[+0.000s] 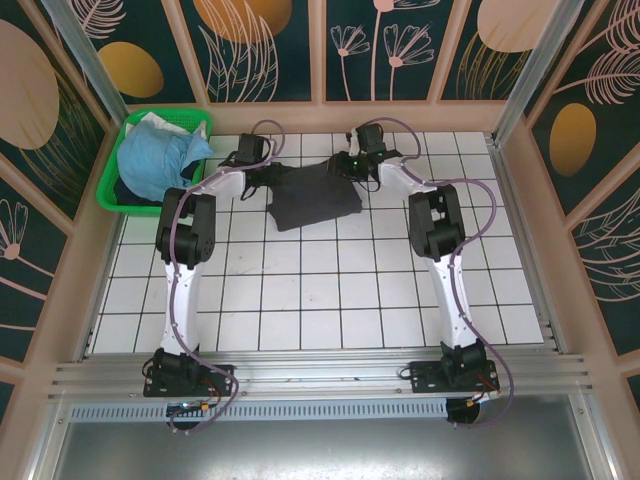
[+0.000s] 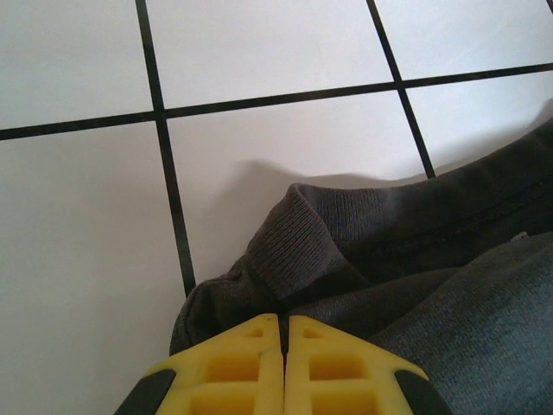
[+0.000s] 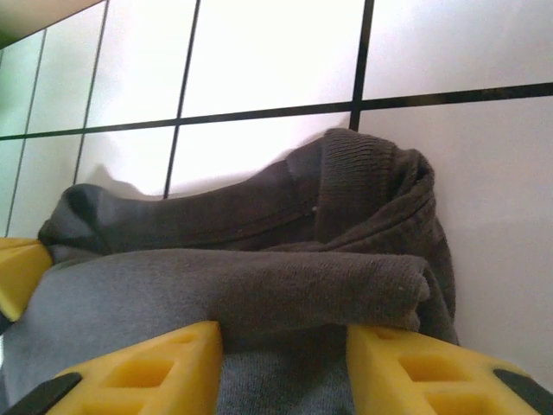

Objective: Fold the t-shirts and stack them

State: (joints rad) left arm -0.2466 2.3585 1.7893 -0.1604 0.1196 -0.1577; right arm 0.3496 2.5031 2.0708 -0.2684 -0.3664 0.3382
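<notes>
The grey shirt (image 1: 315, 198) lies folded into a thick block on the far middle of the white tiled counter (image 1: 300, 290). Its long axis runs left to right, slightly skewed to the tile lines. A ribbed band (image 2: 298, 246) curls up at its far left corner; I cannot tell which part of the shirt it is.

My left jaws are at that far left corner, pressed fully together, their yellow fingers (image 2: 242, 367) meeting along the whole seam. Bunched cloth rises right at the tips, and I cannot tell whether any is pinched between them.

My right jaws are at the shirt's far edge, about half apart. One finger (image 3: 155, 367) stands on each side of a flat stretch of cloth, and a thick fold lies across just beyond the tips. Whether they press on it is unclear.

From above, both jaws are mostly hidden under my wrists.

The blue shirt (image 1: 155, 160) is heaped in the green basket (image 1: 112, 180) at the far left, well apart from the grey shirt.
</notes>
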